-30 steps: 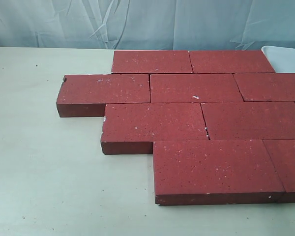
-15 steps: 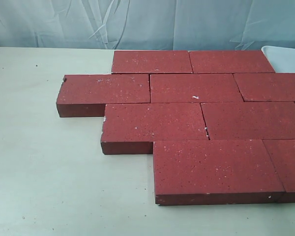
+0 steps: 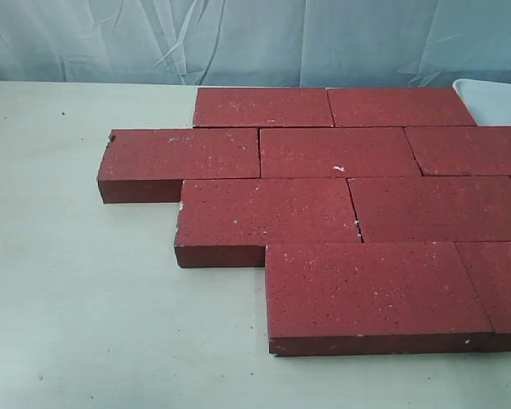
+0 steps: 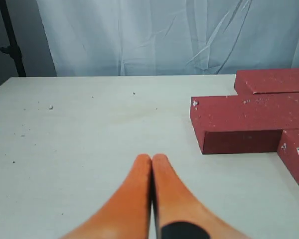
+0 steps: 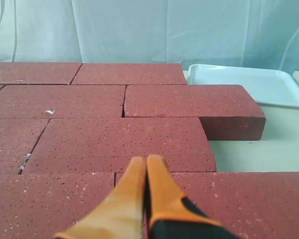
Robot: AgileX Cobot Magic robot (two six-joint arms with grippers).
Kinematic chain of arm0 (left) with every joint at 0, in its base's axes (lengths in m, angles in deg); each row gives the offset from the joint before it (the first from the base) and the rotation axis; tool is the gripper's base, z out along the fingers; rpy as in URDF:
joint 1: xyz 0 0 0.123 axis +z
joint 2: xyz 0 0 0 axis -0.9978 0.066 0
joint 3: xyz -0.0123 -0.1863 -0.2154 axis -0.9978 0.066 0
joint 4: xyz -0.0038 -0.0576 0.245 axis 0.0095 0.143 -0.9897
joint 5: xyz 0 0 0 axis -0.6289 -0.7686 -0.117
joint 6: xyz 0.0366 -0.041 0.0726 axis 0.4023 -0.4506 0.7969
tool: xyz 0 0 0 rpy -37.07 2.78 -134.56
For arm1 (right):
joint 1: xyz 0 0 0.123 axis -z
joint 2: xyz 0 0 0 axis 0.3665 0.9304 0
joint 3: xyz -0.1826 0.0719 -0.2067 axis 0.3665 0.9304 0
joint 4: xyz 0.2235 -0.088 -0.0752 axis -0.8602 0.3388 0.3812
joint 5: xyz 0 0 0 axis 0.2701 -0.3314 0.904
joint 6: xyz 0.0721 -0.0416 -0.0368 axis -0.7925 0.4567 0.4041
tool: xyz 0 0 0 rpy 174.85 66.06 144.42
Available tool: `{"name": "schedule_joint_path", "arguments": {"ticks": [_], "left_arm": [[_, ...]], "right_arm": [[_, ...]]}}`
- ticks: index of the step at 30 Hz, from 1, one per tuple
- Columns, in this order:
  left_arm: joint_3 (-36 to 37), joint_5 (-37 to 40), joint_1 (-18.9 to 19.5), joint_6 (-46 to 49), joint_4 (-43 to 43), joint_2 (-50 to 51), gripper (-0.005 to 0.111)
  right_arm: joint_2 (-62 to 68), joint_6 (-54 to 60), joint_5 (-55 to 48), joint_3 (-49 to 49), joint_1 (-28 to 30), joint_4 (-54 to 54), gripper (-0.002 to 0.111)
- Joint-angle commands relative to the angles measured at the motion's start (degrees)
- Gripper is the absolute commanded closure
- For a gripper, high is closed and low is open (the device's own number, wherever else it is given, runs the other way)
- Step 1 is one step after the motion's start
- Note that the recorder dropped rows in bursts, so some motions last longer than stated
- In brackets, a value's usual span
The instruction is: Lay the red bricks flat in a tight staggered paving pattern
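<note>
The red bricks (image 3: 341, 204) lie flat on the counter (image 3: 85, 298), centre-right of frame, rows offset so the joints stagger tight, looks done to me, with left gripper (image 4: 151, 159) and right gripper (image 5: 146, 162) both pinched together, holding nothing.

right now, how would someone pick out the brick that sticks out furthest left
Find the patch of red bricks on the pale table and take the second row from the backdrop. The leftmost brick of that row is the one. It alone juts past every other row on the left, its short end face bare.
</note>
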Motion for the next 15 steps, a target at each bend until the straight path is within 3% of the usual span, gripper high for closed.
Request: {"name": "schedule_joint_path", "arguments": {"ticks": [1,15], "left_arm": [[4.5,-2.6,-0.3,-0.5,0.0,-0.3,0.107],[6.6,-4.3,-0.3,-0.2,0.3,-0.3,0.107]], "right_arm": [[-0.4,0.0,0.7,0.1,0.2,0.0,0.109],[-0.4,0.0,0.7,0.1,0.2,0.0,0.109]]}}
